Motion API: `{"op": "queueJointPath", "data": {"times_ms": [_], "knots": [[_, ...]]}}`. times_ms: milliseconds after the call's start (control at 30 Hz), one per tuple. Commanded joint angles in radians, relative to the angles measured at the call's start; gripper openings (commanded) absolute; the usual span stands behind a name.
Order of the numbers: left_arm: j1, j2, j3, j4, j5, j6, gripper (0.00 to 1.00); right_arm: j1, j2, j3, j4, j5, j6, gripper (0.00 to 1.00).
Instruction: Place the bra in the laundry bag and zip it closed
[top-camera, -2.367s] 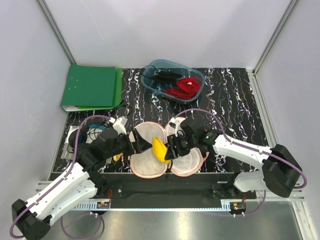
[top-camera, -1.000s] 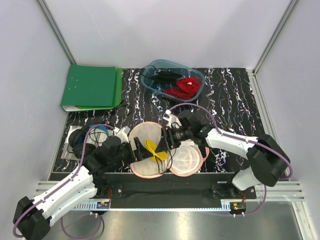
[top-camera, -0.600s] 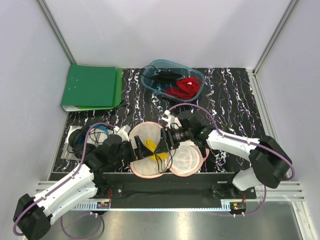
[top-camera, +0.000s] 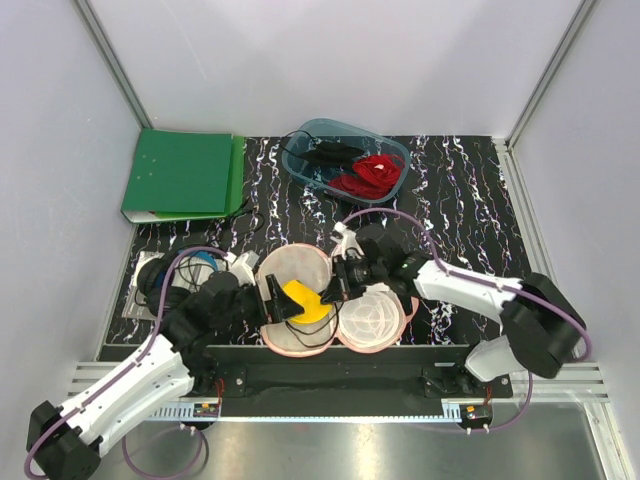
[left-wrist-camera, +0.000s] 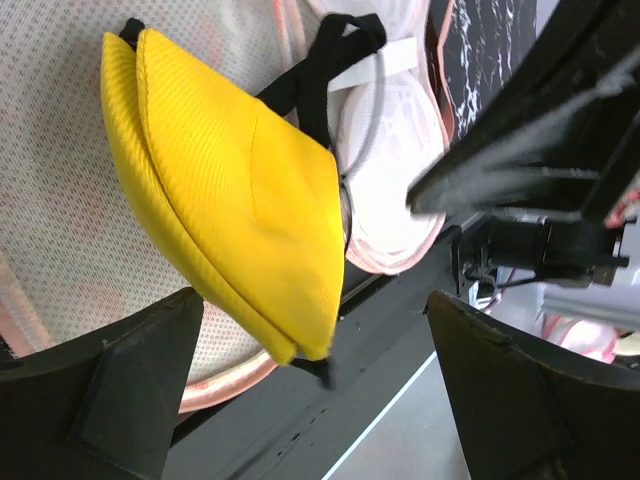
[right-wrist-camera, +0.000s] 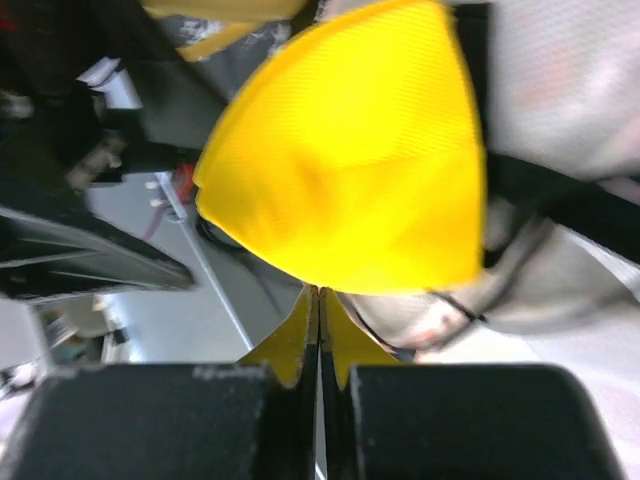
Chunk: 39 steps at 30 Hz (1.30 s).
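The bright yellow bra (top-camera: 303, 299) lies folded, cup on cup, in the left half of the open laundry bag (top-camera: 375, 320), its black straps trailing over the lining. My left gripper (top-camera: 277, 300) is open at the bra's left edge. In the left wrist view its fingers (left-wrist-camera: 110, 400) stand wide apart, with the bra (left-wrist-camera: 240, 200) between and beyond them on the mesh lining (left-wrist-camera: 50, 200). My right gripper (top-camera: 332, 288) is shut at the bra's right edge. In the right wrist view its tips (right-wrist-camera: 320, 296) meet just under the bra (right-wrist-camera: 350, 190), with nothing visible between them.
A blue-grey tub (top-camera: 392, 150) with red and black garments stands at the back. A green binder (top-camera: 180, 175) lies at the back left. Cables and a dark object (top-camera: 165, 275) sit beside the left arm. The black front rail (top-camera: 330, 375) runs just below the bag.
My right gripper has closed from partly open. The bra, earlier standing narrow between the two grippers, now lies broader and flatter in the bag's left half.
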Motion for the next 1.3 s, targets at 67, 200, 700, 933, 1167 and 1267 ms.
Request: {"op": "queueJointPath", "data": {"times_ms": [67, 200, 700, 933, 1167, 1267], "knots": [[0.004, -0.069, 0.138, -0.113, 0.019, 0.158, 0.99, -0.004, -0.216, -0.003, -0.208, 0.225, -0.089, 0.00], [0.004, -0.017, 0.166, -0.161, -0.021, 0.169, 0.99, -0.004, -0.194, 0.006, -0.181, 0.135, -0.057, 0.14], [0.004, -0.032, 0.214, -0.135, -0.092, 0.046, 0.93, 0.160, -0.112, -0.295, 0.319, 0.397, 0.614, 0.59], [0.004, -0.024, 0.165, -0.074, -0.064, 0.035, 0.93, 0.164, -0.041, -0.333, 0.427, 0.437, 0.681, 0.59], [0.004, -0.032, 0.180, -0.072, -0.040, 0.060, 0.92, 0.166, 0.087, -0.328, 0.576, 0.418, 0.728, 0.44], [0.004, -0.014, 0.198, -0.074, -0.019, 0.094, 0.91, 0.164, 0.105, -0.312, 0.574, 0.403, 0.733, 0.28]]}}
